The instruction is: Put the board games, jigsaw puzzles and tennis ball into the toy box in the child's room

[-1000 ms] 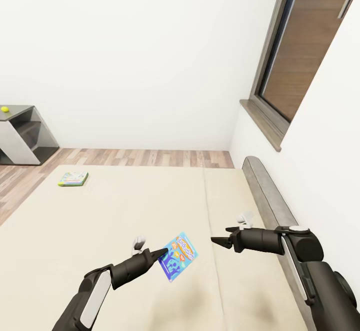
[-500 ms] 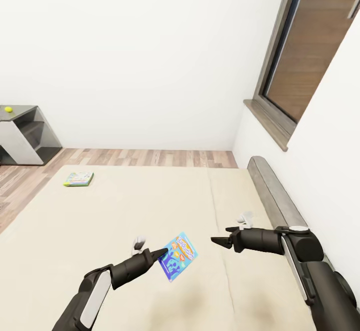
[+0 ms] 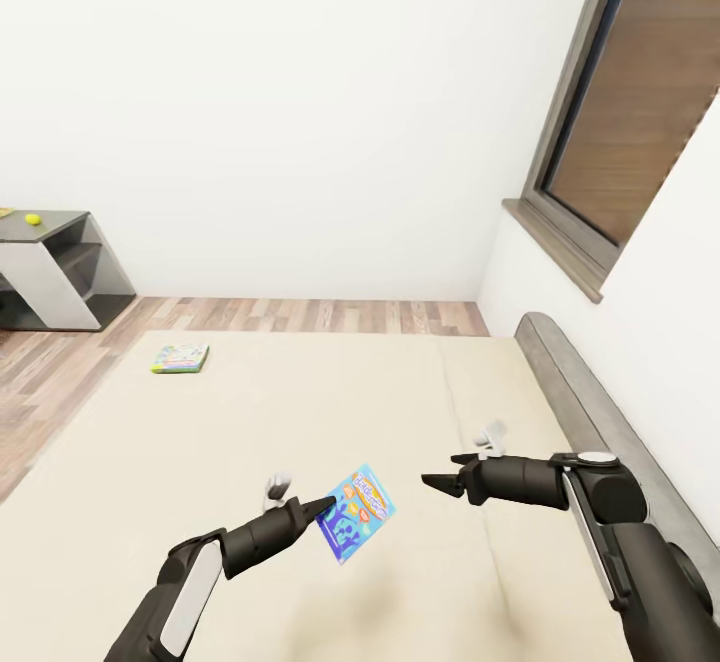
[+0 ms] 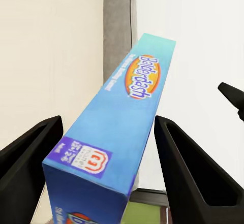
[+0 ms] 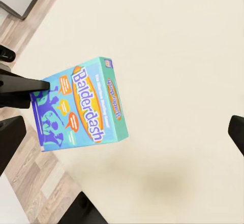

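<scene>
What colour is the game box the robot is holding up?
Mostly blue and teal, with an orange oval lettered "Balderdash". The board game shows best in the right wrist view.

A blue Balderdash game box hangs tilted above the bed, pinched in the left claw. A second game box lies flat near the bed's far corner. A small yellow-green ball rests on the table.

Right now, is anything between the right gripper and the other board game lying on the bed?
Nothing visible on the bed stands between. The right gripper hangs empty, and the far board game lies flat near the bed's far left edge. The left gripper, holding the blue board game, sits nearer the robot.
</scene>
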You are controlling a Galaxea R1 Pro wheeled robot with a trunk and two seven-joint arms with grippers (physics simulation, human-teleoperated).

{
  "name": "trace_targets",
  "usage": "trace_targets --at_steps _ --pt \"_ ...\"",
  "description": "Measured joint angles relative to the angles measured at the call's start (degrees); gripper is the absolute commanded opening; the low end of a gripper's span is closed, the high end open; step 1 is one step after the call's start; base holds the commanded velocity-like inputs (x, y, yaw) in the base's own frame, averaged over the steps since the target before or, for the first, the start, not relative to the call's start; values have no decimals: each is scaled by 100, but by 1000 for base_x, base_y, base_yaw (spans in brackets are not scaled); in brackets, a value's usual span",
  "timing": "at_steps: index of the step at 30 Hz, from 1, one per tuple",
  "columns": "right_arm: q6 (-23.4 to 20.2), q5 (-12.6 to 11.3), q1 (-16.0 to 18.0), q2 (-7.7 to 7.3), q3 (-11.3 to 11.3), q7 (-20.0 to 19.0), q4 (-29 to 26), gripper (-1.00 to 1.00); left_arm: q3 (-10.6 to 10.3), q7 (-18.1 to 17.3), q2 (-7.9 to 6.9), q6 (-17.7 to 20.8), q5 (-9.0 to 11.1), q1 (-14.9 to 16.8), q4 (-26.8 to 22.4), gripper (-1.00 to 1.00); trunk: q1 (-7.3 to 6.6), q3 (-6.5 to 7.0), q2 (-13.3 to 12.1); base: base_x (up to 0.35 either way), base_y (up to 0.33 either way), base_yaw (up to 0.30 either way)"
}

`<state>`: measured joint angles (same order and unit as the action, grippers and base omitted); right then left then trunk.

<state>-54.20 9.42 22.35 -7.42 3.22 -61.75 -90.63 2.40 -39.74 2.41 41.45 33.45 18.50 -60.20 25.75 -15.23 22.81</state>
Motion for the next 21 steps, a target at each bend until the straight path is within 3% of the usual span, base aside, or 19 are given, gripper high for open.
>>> trace_targets --at_steps 21 --pt "-5 0 -8 -6 -3 -5 -31 100 0 -7 0 -2 -4 0 0 -100 0 0 0 0 291 0"
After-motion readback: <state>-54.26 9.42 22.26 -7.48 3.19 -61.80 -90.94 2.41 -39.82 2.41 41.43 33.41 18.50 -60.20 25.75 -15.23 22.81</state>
